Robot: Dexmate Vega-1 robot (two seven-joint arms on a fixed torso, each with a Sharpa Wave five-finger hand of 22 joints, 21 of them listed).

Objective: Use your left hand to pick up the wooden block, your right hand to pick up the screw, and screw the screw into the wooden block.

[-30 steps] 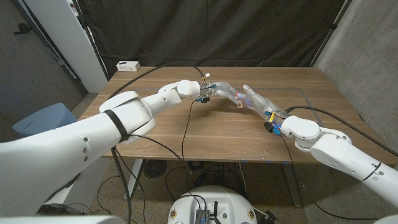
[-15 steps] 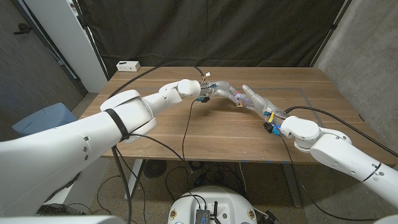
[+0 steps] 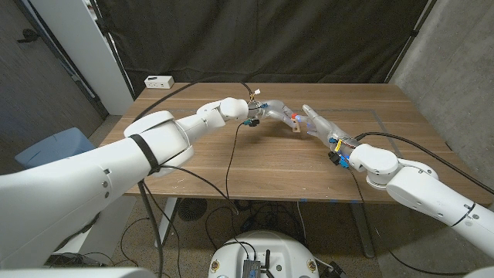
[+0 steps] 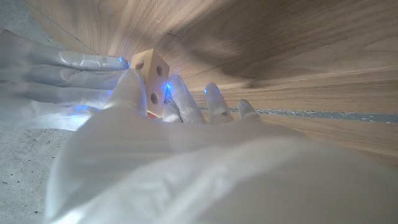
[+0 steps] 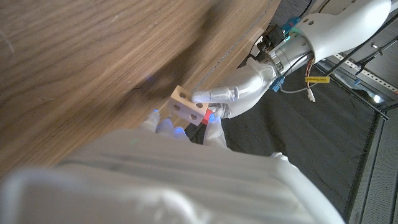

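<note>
Table (image 3: 255,166): we see a wooden top under both arms; a white power strip (image 3: 158,81) lies at its far left corner, well clear of the work.
Left hand (image 3: 276,114): we see it over the middle of the table, holding the wooden block between its fingers; in the left wrist view the fingers (image 4: 186,102) wrap the block from below and from one side.
Right hand (image 3: 318,123): we see its fingertips at the block, just beside the left hand; it is open and holds nothing.
Wooden block (image 4: 151,76): we see a small pale cube with round holes in its faces, raised off the table between the two hands.
Screw: we cannot make it out for certain; a small red spot shows at the block in the right wrist view, too small to name.
Risk, large: we judge that a push from the right hand along the hole could shove the block out of the left fingers, since they pinch only part of it.
Risk, small: we judge that a tilted screw would bind or slip off the hole's edge and drop to the table.
Change: we find that both hands have held their places over the last second; the right fingertips have shifted only slightly.
</note>
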